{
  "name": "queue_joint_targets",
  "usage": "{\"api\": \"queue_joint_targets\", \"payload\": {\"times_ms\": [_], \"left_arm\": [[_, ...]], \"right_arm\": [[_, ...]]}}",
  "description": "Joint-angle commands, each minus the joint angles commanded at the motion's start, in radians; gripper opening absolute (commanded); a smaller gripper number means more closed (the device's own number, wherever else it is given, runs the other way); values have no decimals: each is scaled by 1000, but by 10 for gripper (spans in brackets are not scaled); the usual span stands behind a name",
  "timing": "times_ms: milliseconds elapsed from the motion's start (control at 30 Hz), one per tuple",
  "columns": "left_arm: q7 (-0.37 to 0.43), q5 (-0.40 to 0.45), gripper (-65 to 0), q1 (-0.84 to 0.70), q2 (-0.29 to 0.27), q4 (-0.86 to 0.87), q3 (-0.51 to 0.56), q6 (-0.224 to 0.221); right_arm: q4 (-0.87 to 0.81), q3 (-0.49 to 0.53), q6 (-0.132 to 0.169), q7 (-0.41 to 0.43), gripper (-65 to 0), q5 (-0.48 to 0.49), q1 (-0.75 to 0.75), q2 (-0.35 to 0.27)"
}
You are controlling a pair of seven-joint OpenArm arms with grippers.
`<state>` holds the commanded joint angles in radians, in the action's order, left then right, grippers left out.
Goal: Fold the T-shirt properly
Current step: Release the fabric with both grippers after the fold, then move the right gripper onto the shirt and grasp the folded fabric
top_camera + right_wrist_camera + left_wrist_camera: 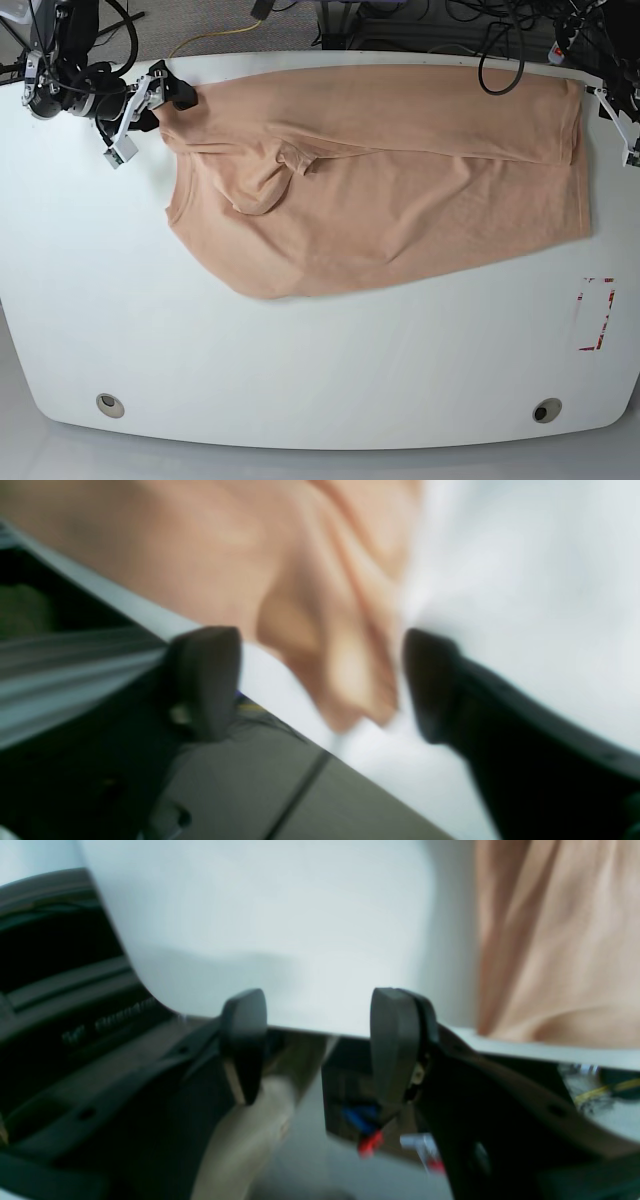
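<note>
The peach T-shirt point(400, 190) lies spread across the far half of the white table point(300, 370), with a folded sleeve bump near its left side. My right gripper point(165, 100) is at the shirt's far left corner. In the right wrist view it point(320, 680) stands open, with a blurred corner of the T-shirt point(345, 675) between the fingers. My left gripper point(612, 115) is just off the shirt's far right edge. In the left wrist view it point(320, 1040) is open over bare table at the table's edge, and the T-shirt point(555, 940) lies to its right.
A red-marked rectangle point(597, 315) is on the table at the right. Two round holes point(110, 405) point(545, 410) sit near the front edge. Cables point(480, 30) run behind the table's far edge.
</note>
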<state>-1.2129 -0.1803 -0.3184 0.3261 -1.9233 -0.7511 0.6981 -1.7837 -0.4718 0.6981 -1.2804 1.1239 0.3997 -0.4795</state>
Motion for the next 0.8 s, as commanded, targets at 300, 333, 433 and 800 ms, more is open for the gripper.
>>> {"api": "queue_joint_targets", "payload": {"times_ms": [300, 333, 433, 800], "left_arm": [[0, -141, -342, 11, -68, -23, 83, 0], [0, -141, -342, 6, -69, -23, 101, 0], [3, -141, -343, -2, -69, -21, 160, 0], [8, -5, -343, 2, -66, 127, 187, 0]], "right_arm": [[-26, -43, 0, -5, -117, 17, -103, 89], [-17, -28, 0, -5, -117, 6, -121, 100], [12, 32, 0, -3, -117, -74, -196, 132], [107, 146, 0, 3, -119, -393, -407, 255]]}}
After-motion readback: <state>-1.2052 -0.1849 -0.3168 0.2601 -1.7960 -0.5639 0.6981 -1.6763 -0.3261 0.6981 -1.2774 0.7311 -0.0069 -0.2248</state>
